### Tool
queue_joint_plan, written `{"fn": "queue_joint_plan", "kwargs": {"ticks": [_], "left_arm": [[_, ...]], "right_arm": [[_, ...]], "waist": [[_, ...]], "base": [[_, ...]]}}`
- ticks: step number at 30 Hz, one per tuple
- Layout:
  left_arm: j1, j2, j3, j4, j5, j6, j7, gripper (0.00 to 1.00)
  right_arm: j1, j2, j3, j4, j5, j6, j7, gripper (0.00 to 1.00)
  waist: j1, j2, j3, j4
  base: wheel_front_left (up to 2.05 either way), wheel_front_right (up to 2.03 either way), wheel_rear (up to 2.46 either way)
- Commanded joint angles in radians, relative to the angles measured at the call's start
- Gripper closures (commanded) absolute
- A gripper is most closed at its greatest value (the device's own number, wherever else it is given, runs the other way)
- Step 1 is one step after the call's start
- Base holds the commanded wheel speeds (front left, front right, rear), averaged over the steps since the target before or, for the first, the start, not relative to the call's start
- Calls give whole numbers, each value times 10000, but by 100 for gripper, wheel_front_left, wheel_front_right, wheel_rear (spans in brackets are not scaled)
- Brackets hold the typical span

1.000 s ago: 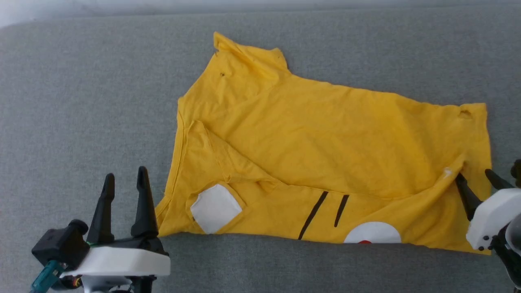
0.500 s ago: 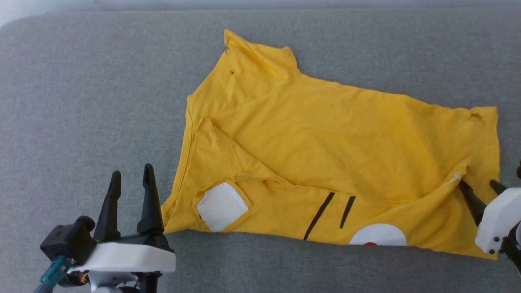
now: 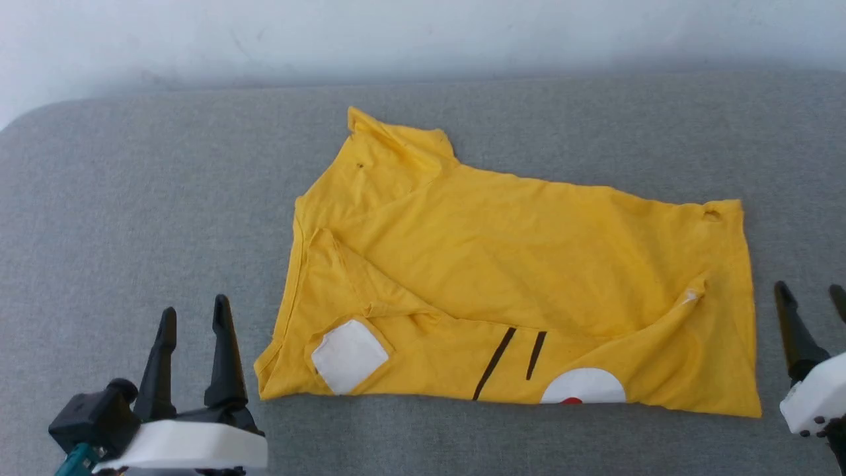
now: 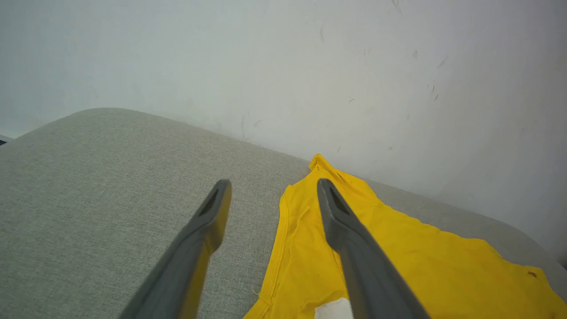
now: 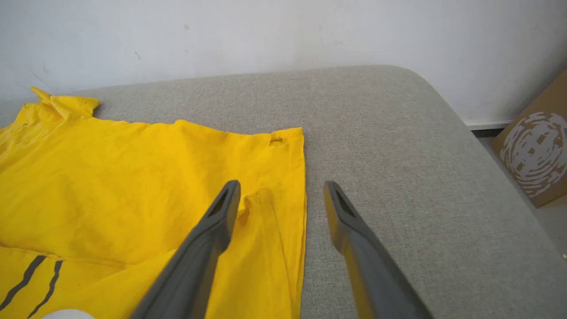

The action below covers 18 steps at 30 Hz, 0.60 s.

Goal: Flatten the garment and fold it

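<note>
The shirt [image 3: 515, 277] lies half-folded on the grey bench [image 3: 132, 198]; left gripper [image 3: 195, 314] and right gripper [image 3: 809, 291] flank it, fingers spread, empty — pinching only one layer could drag the fold crooked.

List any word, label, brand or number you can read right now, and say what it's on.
No readable text in these views.
Shirt: printed shapes without letters, namely a white patch, two black stripes and a white circle with a red dot.
Box: a white swirl-like mark, with no letters I can make out.
</note>
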Motion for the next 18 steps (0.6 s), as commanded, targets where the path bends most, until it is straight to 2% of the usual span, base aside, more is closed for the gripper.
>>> {"fn": "queue_joint_plan", "kwargs": {"ticks": [1, 5, 10, 18], "left_arm": [[149, 68, 16, -43, 75, 58, -52, 0], [496, 178, -47, 28, 269, 210, -38, 0], [959, 106, -76, 161, 311, 303, -96, 0], [1155, 194, -222, 352, 317, 182, 103, 0]], "right_arm": [[175, 209, -114, -159, -177, -9, -381, 0], [604, 753, -376, -513, -604, -9, -1573, 0], [1163, 1042, -558, -754, -937, -9, -2716, 0], [1542, 1075, -513, -536, -702, -9, -3185, 0]], "waist": [[2, -1, -259, -182], [2, -1, -459, -230], [2, -1, -689, -278], [2, -1, -890, -234]], "base": [[0, 0, 0], [0, 0, 0], [0, 0, 0], [0, 0, 0]]}}
